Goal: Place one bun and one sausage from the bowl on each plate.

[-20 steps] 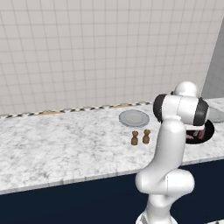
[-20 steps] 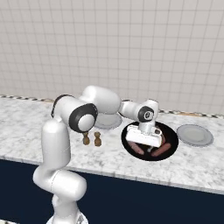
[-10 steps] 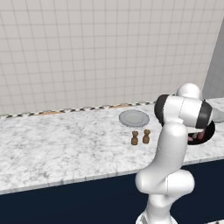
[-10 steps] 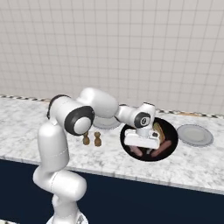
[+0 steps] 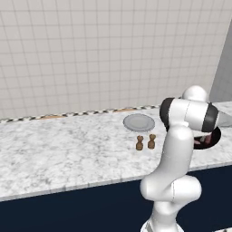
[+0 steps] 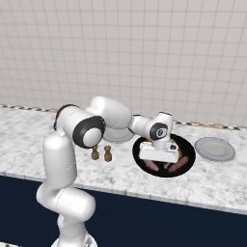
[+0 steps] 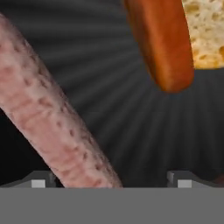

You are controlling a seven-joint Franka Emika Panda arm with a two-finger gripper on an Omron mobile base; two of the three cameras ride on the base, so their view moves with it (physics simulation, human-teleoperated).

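Mottled pink-brown skin, faintly speckled: one sausage, a long thin cylinder, lies slantwise across the ribbed black floor of the bowl in the hand view. Its lower end runs down between the two finger tips, closer to the one at the left of that view; the gripper stands wide apart over it, and contact cannot be made out. Up and to the right of the gripper in that view, clear of it, lies a smooth orange-brown rounded end of a bun, with a pale, crumbly tan bread surface just beyond it at the corner.

Right base view: gripper lowered into the bowl, red-brown sausages showing below and to the right of the hand. One light-grey plate rests just right of the bowl; two small brown shakers stand left of it on the marble counter.

Left base view: arm blocks most of the bowl, only its right part seen. A grey plate lies behind the shakers.
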